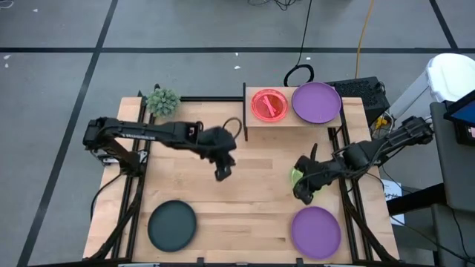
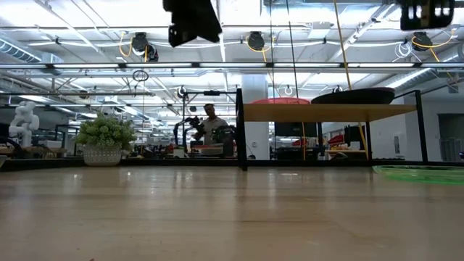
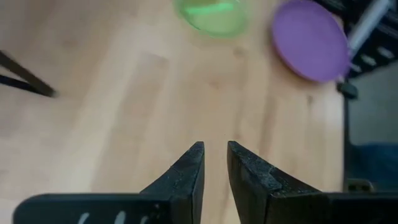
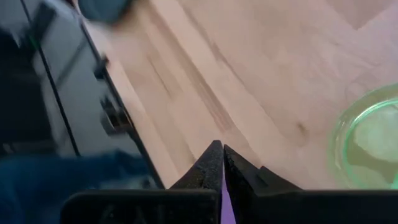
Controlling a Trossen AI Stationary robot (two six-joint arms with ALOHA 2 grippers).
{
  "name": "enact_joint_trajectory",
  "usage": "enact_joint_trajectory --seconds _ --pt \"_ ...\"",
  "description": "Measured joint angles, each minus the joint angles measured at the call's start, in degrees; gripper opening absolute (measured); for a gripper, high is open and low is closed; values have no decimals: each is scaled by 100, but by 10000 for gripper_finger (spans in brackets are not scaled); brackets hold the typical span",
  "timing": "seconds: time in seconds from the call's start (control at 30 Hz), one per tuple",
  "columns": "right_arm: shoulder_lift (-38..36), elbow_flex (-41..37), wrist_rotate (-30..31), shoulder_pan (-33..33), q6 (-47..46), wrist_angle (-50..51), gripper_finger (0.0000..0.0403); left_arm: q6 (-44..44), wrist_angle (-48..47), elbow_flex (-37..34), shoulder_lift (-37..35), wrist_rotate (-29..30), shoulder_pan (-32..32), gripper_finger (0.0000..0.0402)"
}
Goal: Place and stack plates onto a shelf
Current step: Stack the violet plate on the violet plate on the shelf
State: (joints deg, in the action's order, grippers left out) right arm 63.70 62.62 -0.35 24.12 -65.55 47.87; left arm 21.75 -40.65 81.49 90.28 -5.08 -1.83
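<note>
Light-wood tabletop is seen from above, set on a grey floor marked with dark lines. Referenced to the table centre in the high view: the shelf is placed at 1 o'clock against the far edge, carrying a pink-red plate and, touching it, a purple plate. A second purple plate is noted at 4 o'clock, a dark teal plate at 7 o'clock, and a small spiky plant at 11 o'clock.

The left gripper is held above bare wood near the centre; in the left wrist view its fingers are parted by a narrow gap with nothing between them. The right gripper is positioned at 3 o'clock; in the right wrist view its fingertips are pressed together, nothing gripped.

A neon green plate is largely hidden by the right arm from above, but is shown plainly in the left wrist view and the right wrist view, lying flat on the wood just beside the right gripper. Only the low view reveals the room: ceiling lights, benches, a person beyond the table, and the shelf top raised on dark legs.
</note>
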Motion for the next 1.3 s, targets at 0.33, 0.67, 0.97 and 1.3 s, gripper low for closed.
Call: enact_joint_trajectory --seconds 0.33,0.67,0.97,1.3 --pt "-2 -1868 -1061 4 1451 -922 77 996 49 0 0 700 -998 74" --pt "-2 -3275 -1352 207 2980 -3089 184 1652 45 0 0 1114 -1449 74" --pt "-4 -3406 -1476 262 3800 -2917 167 1784 16 0 0 1475 -1595 74" --pt "335 -3406 -1504 262 4230 -2837 122 1791 15 0 0 1597 -1595 74"
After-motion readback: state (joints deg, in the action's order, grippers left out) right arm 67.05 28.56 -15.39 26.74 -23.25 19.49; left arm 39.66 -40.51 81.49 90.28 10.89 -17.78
